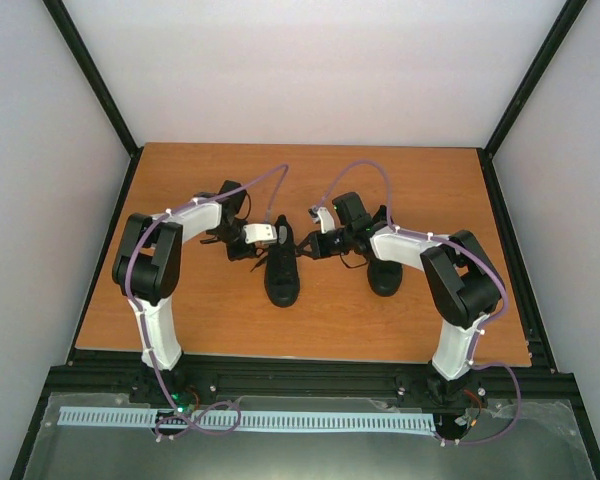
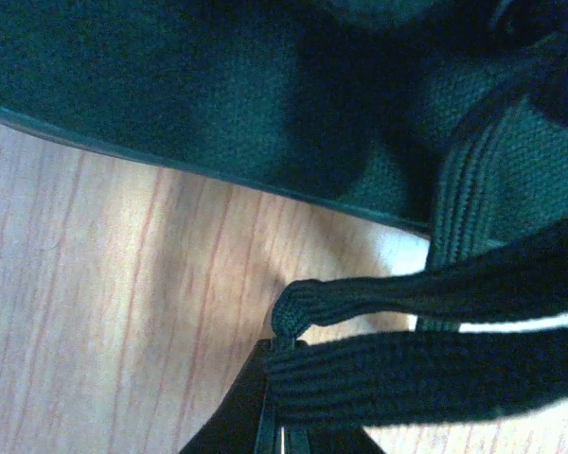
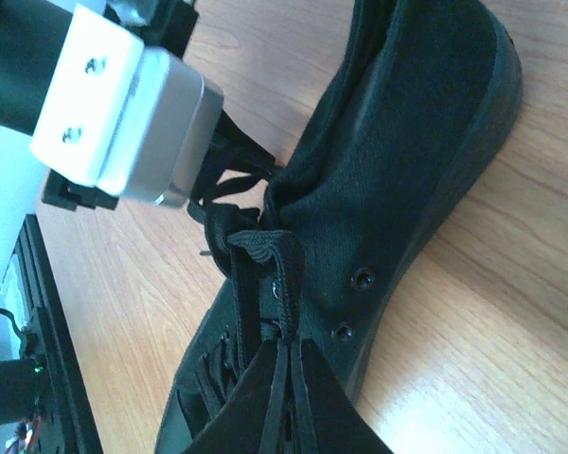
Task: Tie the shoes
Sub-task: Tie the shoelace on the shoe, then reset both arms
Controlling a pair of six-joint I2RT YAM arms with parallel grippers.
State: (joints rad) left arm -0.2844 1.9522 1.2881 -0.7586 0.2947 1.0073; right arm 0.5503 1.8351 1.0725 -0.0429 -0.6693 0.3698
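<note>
Closed jaws on both arms is what the overhead view gives. The left gripper (image 1: 242, 246) and the right gripper (image 1: 316, 243) flank the far end of the shoe (image 1: 282, 275), which lies near the middle of the table (image 1: 180, 180). The other shoe (image 1: 384, 280) sits to the right, partly under the right arm. What each gripper holds is too thin to make out from here.

From the left wrist, the left gripper (image 2: 276, 383) is pinched flat on a lace (image 2: 407, 378). That lace doubles back in a fold just above the fingertips and runs off to the right. The shoe's cloth side (image 2: 218, 95) fills the top of the view, with bare table (image 2: 95, 284) below it.

From the right wrist, the right gripper (image 3: 286, 371) is clamped on another stretch of lace (image 3: 265, 248). It rises from the fingertips to a loose tangle beside the eyelets. The left arm's camera block (image 3: 123, 113) hangs close over that same tangle, and the shoe (image 3: 407, 142) sits upright on the table (image 3: 511, 359).

With one lace in each gripper and no bow to be seen, the step in hand looks like forming or drawing up the knot on this first shoe. The other shoe seems not yet started.

The next move probably calls for both arms to pull away from each other evenly. The grips must hold firm so the thin lace does not slip out. The pull should be gentle enough that the light shoe is not dragged or rolled.
</note>
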